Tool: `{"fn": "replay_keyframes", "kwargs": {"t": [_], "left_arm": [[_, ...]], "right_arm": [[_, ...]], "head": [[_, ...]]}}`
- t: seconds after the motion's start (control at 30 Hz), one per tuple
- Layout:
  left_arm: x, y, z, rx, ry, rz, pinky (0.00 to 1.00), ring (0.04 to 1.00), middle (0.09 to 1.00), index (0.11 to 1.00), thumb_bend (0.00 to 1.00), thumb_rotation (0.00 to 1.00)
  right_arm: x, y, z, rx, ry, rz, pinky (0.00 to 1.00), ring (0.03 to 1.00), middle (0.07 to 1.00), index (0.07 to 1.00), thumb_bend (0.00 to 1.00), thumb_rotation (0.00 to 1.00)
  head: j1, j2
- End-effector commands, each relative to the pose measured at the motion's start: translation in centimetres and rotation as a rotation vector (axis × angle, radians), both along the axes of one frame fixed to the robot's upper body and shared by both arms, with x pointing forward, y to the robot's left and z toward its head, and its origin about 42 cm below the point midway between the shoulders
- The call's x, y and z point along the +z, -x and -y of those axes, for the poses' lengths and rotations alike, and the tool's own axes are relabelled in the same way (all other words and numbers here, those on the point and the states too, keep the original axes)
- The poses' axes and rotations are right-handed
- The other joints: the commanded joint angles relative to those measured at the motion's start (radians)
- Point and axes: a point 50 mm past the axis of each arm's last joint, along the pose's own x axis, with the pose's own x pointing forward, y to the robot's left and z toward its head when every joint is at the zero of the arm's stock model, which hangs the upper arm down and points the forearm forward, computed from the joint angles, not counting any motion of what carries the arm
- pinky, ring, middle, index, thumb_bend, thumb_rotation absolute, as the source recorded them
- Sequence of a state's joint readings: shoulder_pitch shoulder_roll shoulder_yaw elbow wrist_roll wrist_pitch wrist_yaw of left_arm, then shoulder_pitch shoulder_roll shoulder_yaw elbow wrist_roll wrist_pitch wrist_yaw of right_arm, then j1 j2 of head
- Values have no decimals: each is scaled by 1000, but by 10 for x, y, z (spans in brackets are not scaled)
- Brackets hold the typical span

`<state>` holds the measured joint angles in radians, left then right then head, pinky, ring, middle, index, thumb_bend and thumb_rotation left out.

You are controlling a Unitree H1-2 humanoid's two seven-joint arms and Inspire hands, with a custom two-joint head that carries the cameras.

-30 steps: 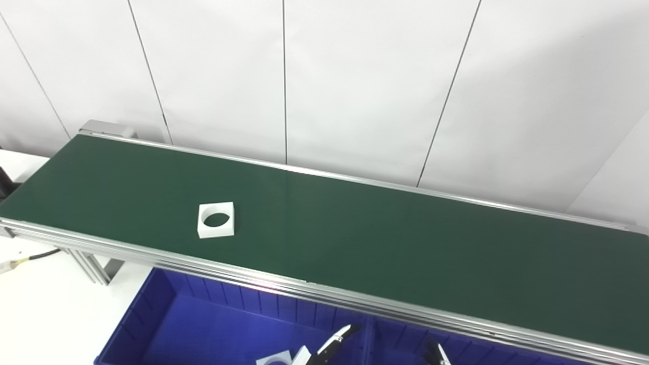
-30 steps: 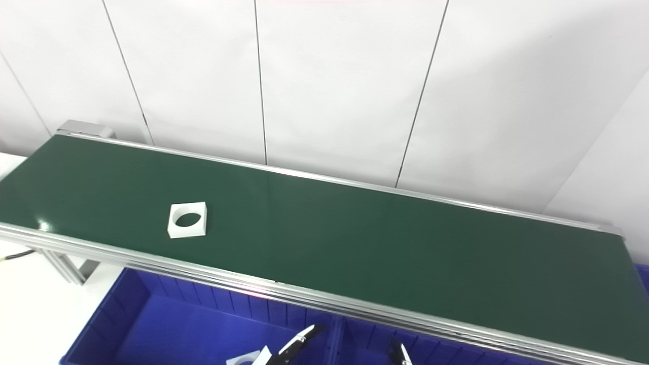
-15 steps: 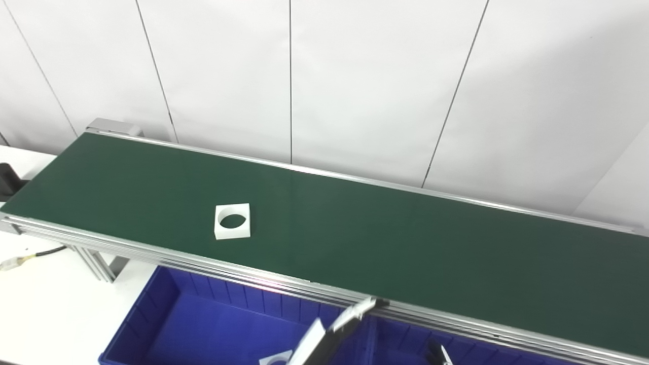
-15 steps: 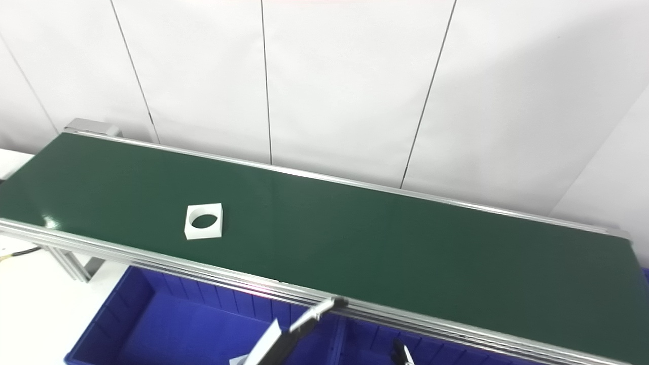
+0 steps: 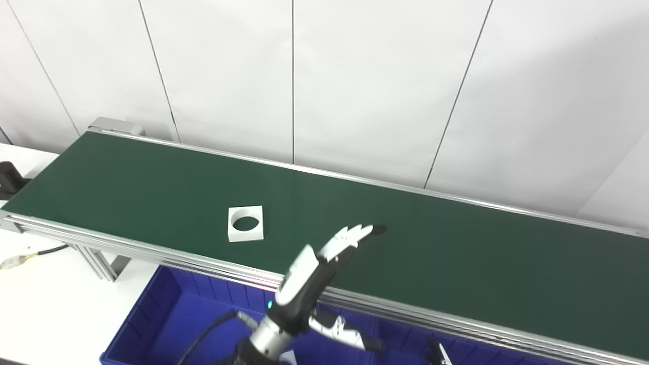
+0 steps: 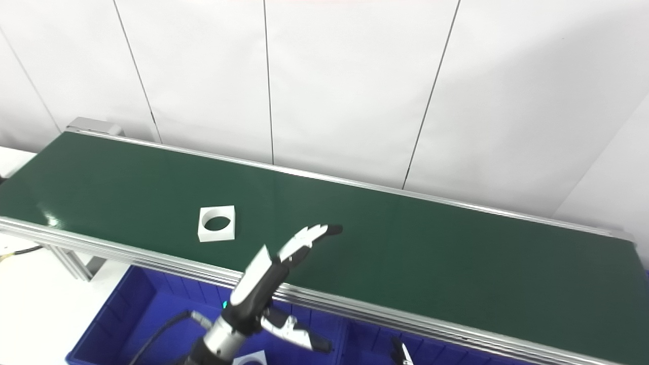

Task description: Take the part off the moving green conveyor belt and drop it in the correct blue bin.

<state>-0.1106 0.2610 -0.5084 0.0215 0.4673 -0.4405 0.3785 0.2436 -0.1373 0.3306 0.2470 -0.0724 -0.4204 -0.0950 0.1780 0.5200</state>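
A white square part with a round hole [image 5: 246, 236] lies flat on the green conveyor belt [image 5: 456, 263], left of centre. My left hand [image 5: 324, 261] is raised above the belt's near rail, to the right of the part and apart from it. Its fingers [image 5: 355, 234] stretch out flat over the belt, its thumb [image 5: 345, 337] points down-right, and it holds nothing. Only a fingertip of my right hand [image 5: 437, 353] shows at the bottom edge. The part also shows in the right eye view [image 6: 217, 235].
A blue bin [image 5: 152, 309] sits below the belt's near rail, with a second one [image 5: 405, 342] to its right past a divider. Another white part [image 6: 252, 359] lies in the left bin. A cable [image 5: 30, 256] lies on the white table at left. A white wall stands behind the belt.
My left hand has risen out of the blue bin and now reaches over the belt's near edge, fingers spread. The white part has travelled right along the belt. The camera has shifted slightly.
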Motion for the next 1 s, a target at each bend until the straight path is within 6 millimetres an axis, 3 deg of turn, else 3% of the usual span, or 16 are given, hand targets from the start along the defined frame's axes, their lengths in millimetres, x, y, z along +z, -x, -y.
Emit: {"fn": "replay_keyframes", "kwargs": {"t": [0.0, 0.03, 0.07, 0.13, 0.23, 0.6, 0.97], "left_arm": [[20, -20, -1, 12, -47, 113, 803, 841, 866, 888, 947, 396], [21, -23, -2, 26, -72, 128, 782, 826, 856, 882, 959, 340], [23, -29, -6, 61, -136, 139, 685, 779, 834, 874, 982, 284], [25, -39, -11, 133, -264, 143, 616, 742, 819, 866, 994, 235], [28, -47, -15, 209, -388, 132, 575, 700, 792, 848, 1000, 149], [29, -84, -29, 318, -625, 77, 627, 693, 732, 811, 1000, 87], [30, -120, -48, 392, -815, -20, 744, 772, 808, 817, 1000, 156]], "right_arm": [[10, -6, -4, 3, -26, 77, 970, 967, 982, 971, 958, 1000], [10, -6, -5, 4, -27, 77, 970, 965, 982, 970, 958, 1000], [10, -6, -5, 4, -32, 75, 969, 962, 981, 972, 960, 1000], [9, -7, -6, 3, -41, 71, 967, 959, 979, 972, 962, 997], [9, -6, -8, -1, -47, 69, 962, 954, 975, 969, 965, 989], [10, -7, -10, -2, -39, 75, 956, 951, 972, 963, 961, 981], [9, -8, -14, -1, -36, 77, 955, 957, 972, 958, 954, 978]], "head": [[-1, 1], [-1, 1], [-3, 1], [-5, 0], [-9, -2], [-14, -6], [-21, -10]]}}
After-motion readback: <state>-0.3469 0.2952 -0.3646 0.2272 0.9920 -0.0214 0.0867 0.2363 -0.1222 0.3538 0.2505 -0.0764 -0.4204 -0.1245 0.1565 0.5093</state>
